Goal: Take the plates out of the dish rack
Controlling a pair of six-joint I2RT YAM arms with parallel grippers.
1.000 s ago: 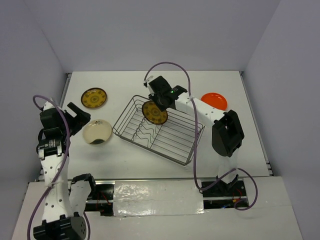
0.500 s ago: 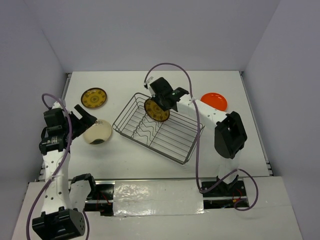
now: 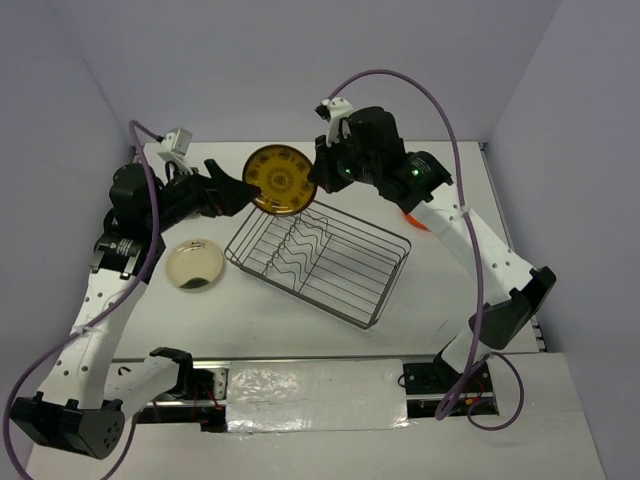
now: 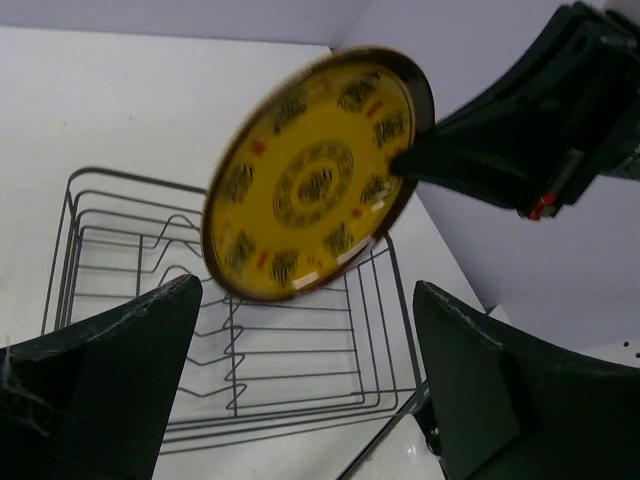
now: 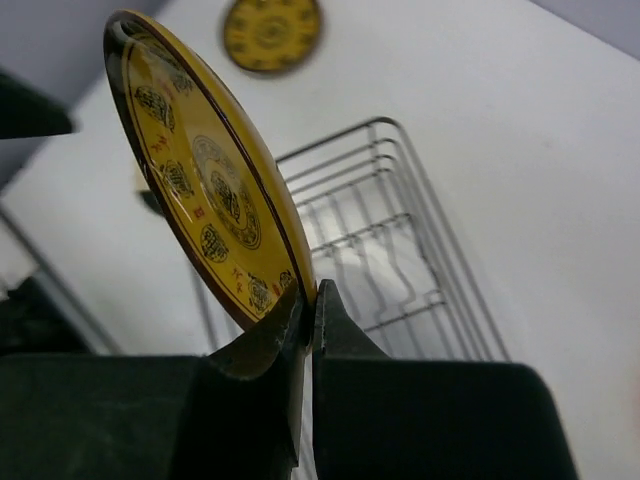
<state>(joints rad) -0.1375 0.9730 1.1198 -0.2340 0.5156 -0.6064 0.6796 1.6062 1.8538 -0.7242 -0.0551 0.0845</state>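
My right gripper (image 3: 312, 178) (image 5: 308, 290) is shut on the rim of a dark yellow patterned plate (image 3: 280, 180) (image 5: 200, 180). It holds the plate on edge in the air over the far left corner of the dish rack (image 3: 320, 260) (image 5: 390, 240). My left gripper (image 3: 240, 188) (image 4: 308, 300) is open, raised just left of that plate (image 4: 318, 185) and not touching it; the rack (image 4: 300, 350) lies below. No plate shows among the rack's wavy dividers. A cream plate (image 3: 194, 264) lies flat left of the rack. A second yellow plate (image 5: 270, 33) lies on the table beyond.
A sliver of the orange-red plate (image 3: 415, 218) shows behind my right arm at the back right. The white table (image 3: 450, 300) is walled at the back and both sides. Both arms reach in high over the rack's far end.
The right gripper has lifted the yellow plate up out of the rack and toward the back left. The left arm rose from beside the cream plate to meet it, staying open.
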